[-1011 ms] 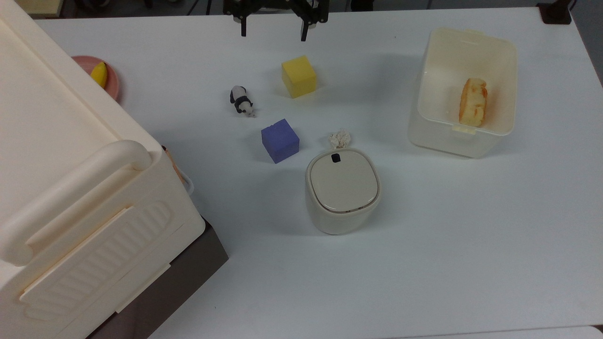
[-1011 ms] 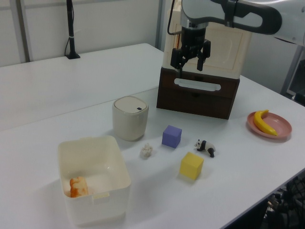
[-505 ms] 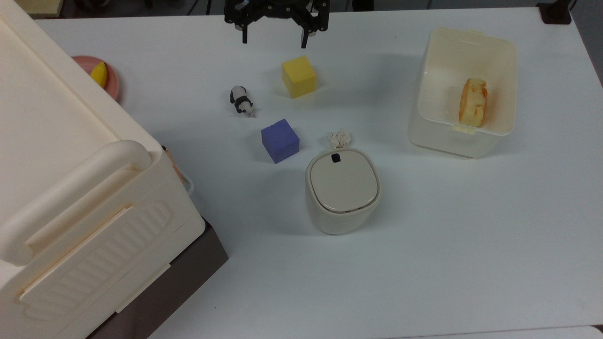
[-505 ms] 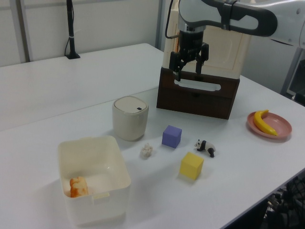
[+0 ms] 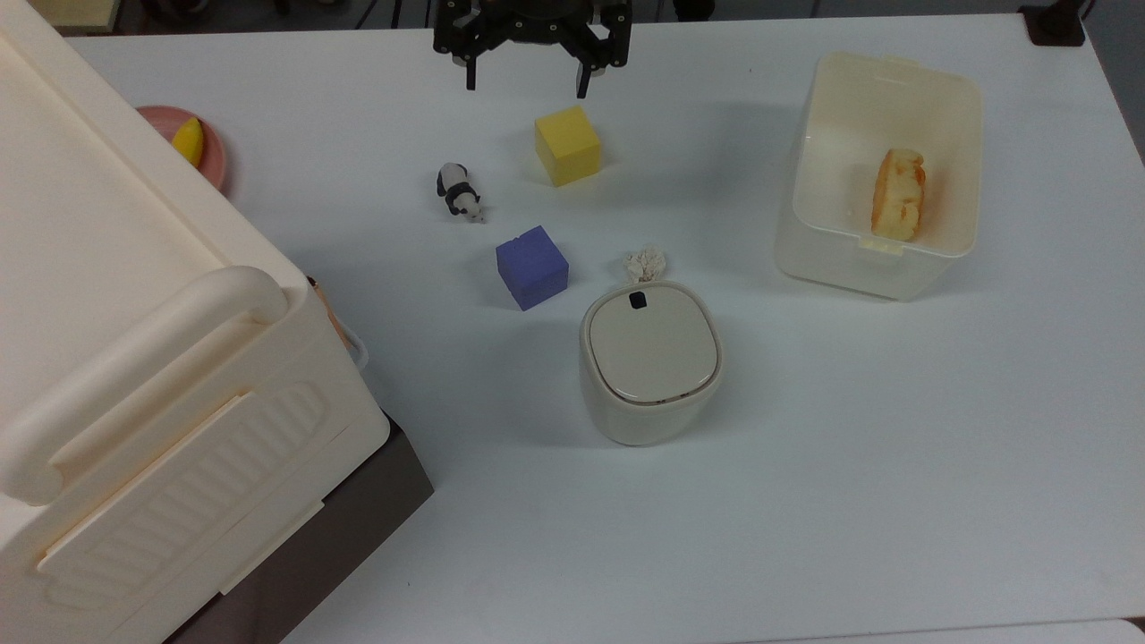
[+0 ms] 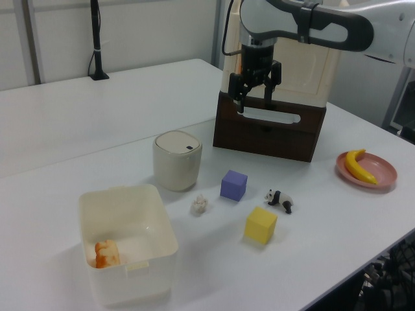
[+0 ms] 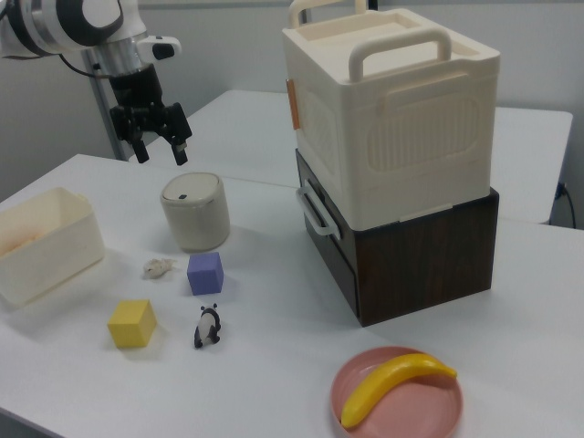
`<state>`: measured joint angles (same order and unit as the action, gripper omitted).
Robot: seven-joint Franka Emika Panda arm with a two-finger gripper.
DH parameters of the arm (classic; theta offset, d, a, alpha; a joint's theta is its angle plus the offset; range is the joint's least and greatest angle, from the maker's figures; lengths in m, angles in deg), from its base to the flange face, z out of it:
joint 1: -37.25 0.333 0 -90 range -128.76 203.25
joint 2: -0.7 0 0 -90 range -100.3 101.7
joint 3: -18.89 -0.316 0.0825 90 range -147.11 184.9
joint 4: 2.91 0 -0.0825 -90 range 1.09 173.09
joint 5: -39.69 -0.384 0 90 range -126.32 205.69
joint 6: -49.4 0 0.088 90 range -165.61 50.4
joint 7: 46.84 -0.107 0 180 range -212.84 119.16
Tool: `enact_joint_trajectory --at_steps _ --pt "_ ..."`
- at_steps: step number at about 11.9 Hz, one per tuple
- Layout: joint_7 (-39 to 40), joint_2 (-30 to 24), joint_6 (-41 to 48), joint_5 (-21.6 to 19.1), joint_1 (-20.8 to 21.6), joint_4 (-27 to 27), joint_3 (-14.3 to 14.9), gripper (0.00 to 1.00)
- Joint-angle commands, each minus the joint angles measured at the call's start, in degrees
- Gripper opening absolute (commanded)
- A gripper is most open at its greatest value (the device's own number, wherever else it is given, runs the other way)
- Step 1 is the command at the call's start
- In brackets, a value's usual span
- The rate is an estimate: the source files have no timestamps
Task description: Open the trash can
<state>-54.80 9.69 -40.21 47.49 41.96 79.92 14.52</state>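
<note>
The trash can is a small beige rounded-square bin standing upright on the white table, its flat lid lying shut with a small black square mark near one edge. I also see the trash can in the left view and the trash can in the right view. My gripper hangs open in the air at the top view's upper edge, past the yellow cube, well apart from the bin. The gripper is high above the table, and the gripper holds nothing.
Around the bin lie a purple cube, a yellow cube, a toy panda and a small crumpled white scrap. A translucent cream tub holds an orange item. A big cream storage box sits on a brown drawer unit; a banana rests on a pink plate.
The gripper has crept a little toward the yellow cube and the bin, still open. Nothing on the table has moved.
</note>
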Motion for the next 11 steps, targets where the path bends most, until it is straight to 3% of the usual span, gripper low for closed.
enact_joint_trajectory --at_steps 1,4,7,11 --pt "0.13 -0.29 -1.53 0.98 0.74 0.49 0.42 1.00" --pt "2.41 0.06 -1.80 1.16 0.83 0.49 0.42 1.00" --pt "1.98 2.25 -3.72 4.05 2.67 0.49 0.42 1.00" --pt "2.42 2.26 -3.56 4.06 2.41 0.14 0.86 0.99"
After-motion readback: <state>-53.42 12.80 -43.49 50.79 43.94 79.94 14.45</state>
